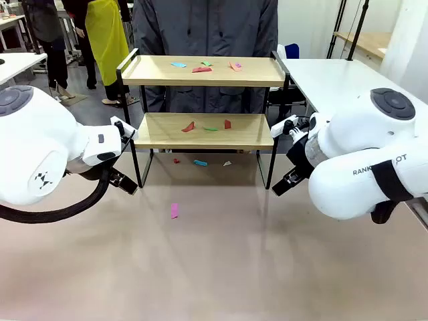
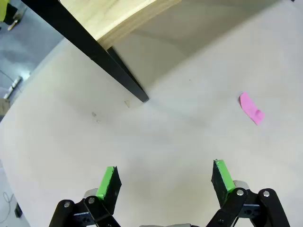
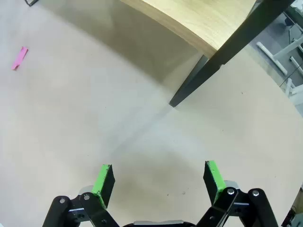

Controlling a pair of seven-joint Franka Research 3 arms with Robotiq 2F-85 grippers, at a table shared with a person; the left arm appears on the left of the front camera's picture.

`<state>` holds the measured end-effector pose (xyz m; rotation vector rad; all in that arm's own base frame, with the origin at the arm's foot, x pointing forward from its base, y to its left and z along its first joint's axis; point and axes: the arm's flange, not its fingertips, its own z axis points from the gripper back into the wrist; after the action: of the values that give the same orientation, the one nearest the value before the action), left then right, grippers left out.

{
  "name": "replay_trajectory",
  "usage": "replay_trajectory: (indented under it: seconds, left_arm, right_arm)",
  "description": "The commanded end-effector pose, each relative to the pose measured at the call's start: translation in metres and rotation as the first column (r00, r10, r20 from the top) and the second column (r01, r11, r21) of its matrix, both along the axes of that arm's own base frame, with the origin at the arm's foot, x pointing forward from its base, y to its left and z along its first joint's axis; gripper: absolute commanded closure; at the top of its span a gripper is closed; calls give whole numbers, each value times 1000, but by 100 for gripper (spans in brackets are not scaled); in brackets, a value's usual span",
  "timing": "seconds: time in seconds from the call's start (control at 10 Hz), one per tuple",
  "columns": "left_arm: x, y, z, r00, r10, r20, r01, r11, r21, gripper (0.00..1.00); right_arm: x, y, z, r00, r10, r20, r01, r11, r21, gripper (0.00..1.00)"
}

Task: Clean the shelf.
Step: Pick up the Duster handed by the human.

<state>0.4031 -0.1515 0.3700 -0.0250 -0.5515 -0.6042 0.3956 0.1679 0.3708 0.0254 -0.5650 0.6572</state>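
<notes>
Hovering at the shelf (image 1: pixel 154 71), nothing cleaned yet.
The shelf stands on the tabletop (image 1: pixel 214 267) between my left claw (image 2: pixel 164 170) and right claw (image 3: pixel 158 166), both released and empty near its front legs. Coloured paper scraps (image 1: pixel 201 69) litter both boards, with more underneath and one pink scrap (image 1: pixel 174 210) in front, so I judge everything remains.

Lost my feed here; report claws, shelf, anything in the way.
Left claw open, empty. Right claw open, empty. Shelf uncleaned, paper scraps on both tiers. Person behind shelf, pink scrap on table ahead.
</notes>
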Motion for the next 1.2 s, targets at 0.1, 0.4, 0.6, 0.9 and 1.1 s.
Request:
replay_trajectory:
  seconds: [0.1,0.4,0.6,0.9,1.1]
  left_arm:
    - [0,0,0,1000,0,0,0,1000,0,0]
    - [0,0,0,1000,0,0,0,1000,0,0]
    - [0,0,0,1000,0,0,0,1000,0,0]
    - [1,0,22,995,-73,-66,69,995,-73,0]
    - [4,11,71,997,-75,-1,75,995,-59,0]
  right_arm:
    - [0,0,0,1000,0,0,0,1000,0,0]
    - [0,0,0,1000,0,0,0,1000,0,0]
    - [0,0,0,1000,0,0,0,1000,0,0]
    - [6,3,29,1000,12,-8,-12,1000,14,0]
    - [16,-1,87,996,-8,92,4,999,53,0]
